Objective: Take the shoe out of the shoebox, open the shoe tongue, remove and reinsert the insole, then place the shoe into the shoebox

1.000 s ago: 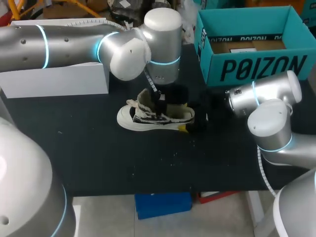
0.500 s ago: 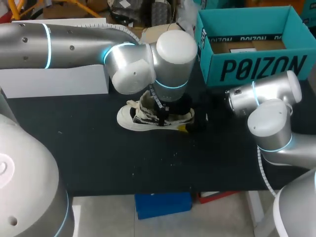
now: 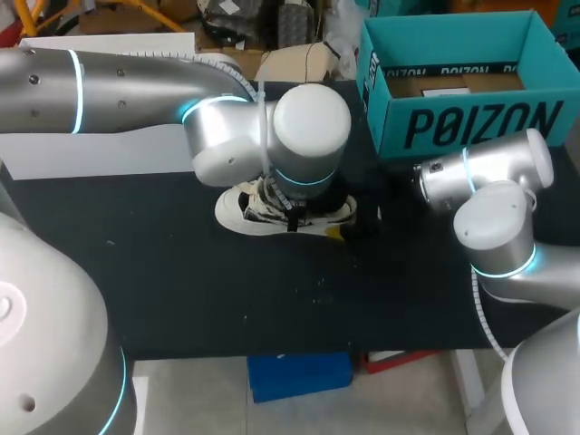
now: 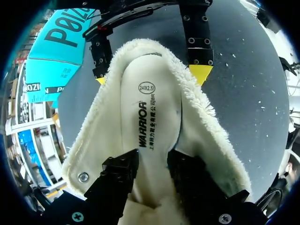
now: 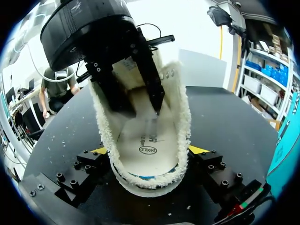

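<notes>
A white low shoe with a fleece lining [image 3: 243, 214] lies on the black table, toe to the left. My left arm's wrist [image 3: 308, 136] hangs right above its opening and hides the gripper there. In the left wrist view my left gripper [image 4: 152, 160] is down inside the shoe [image 4: 208, 129], part open across the white insole [image 4: 149, 117], which narrows between its fingers. My right gripper [image 5: 149, 150] clasps the shoe's heel [image 5: 185, 126] from both sides, its yellow tips against the fleece. The insole [image 5: 145, 157] lies along the shoe's bottom.
The teal shoebox [image 3: 471, 122] stands open at the back right, just behind my right arm [image 3: 489, 208]. A white box [image 3: 100, 149] stands at the back left. Bare black table [image 3: 181, 290] spreads in front of the shoe.
My left arm has swung forward over the shoe's opening, now covering more of it. The shoe and my right arm have stayed in place.
</notes>
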Robot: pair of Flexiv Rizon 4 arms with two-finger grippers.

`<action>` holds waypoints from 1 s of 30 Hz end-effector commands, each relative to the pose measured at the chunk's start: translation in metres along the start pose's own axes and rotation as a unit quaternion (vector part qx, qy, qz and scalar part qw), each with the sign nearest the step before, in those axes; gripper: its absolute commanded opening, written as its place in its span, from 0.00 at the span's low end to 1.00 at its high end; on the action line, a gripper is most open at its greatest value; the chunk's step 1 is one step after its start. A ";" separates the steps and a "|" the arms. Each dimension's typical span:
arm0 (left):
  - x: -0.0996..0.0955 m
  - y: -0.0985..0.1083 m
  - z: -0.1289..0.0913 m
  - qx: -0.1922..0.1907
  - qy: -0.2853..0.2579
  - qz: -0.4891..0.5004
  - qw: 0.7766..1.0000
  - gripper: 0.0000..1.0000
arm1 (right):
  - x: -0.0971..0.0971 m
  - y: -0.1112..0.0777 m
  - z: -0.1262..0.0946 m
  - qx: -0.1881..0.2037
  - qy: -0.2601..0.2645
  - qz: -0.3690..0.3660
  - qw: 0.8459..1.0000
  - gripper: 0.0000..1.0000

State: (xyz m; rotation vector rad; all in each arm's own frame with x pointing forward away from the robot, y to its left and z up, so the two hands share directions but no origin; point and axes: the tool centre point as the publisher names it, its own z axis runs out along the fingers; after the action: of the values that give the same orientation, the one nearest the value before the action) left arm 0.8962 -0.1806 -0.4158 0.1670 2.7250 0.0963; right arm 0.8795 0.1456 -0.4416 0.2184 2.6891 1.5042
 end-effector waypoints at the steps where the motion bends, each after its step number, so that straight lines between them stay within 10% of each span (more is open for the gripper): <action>1: -0.007 0.010 0.023 0.024 -0.056 -0.003 0.998 0.39 | 0.003 0.000 -0.001 0.001 0.002 0.000 1.000 0.00; 7: -0.010 0.007 0.030 0.052 -0.068 -0.007 0.996 0.37 | 0.003 0.000 -0.001 0.001 0.002 0.000 1.000 0.00; 16: -0.007 0.000 0.049 0.072 -0.024 0.015 0.997 0.00 | 0.003 0.000 -0.001 0.001 0.002 0.000 1.000 0.00; 30: 0.000 0.002 0.003 0.103 0.050 0.057 0.992 0.00 | 0.003 0.000 -0.001 0.001 0.002 0.000 1.000 0.00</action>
State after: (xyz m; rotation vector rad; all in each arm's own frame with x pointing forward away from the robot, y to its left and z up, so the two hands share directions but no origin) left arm 0.8955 -0.1847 -0.4211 0.3802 2.8128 -0.1223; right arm 0.8789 0.1449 -0.4415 0.2176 2.6916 1.5042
